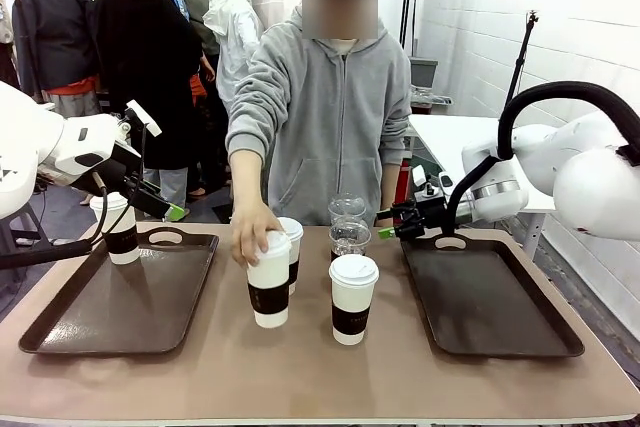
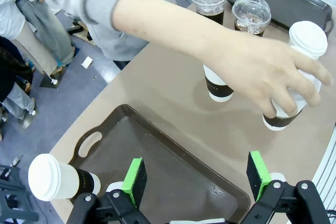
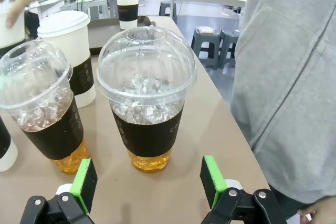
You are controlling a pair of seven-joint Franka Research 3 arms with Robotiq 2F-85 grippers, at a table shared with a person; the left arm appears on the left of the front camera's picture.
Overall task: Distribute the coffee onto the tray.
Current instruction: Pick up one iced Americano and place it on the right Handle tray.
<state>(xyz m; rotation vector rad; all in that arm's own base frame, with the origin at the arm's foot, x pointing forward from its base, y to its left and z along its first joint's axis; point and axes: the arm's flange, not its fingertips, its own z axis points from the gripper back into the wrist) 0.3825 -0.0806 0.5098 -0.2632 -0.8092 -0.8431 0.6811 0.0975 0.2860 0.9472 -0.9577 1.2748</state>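
paper cup (image 1: 121, 229) on left tray (image 1: 120, 307) | dome-lidded cups (image 1: 349, 237) behind three paper cups (image 1: 352, 297), beside right tray (image 1: 490, 302)

Faint pale print crosses the dark sleeve of the dome-lidded cup (image 3: 148, 129) just ahead of the right end effector (image 3: 149, 181), too dim to read. The white paper cup (image 3: 71, 40) farther off shows no legible lettering either.

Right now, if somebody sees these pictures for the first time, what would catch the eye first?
The person's hand gripping the lid of a tall white cup in the middle stands out first. Next, two dome-lidded cups of amber drink stand just ahead of the open right end effector, while the open left end effector hangs over the left tray.
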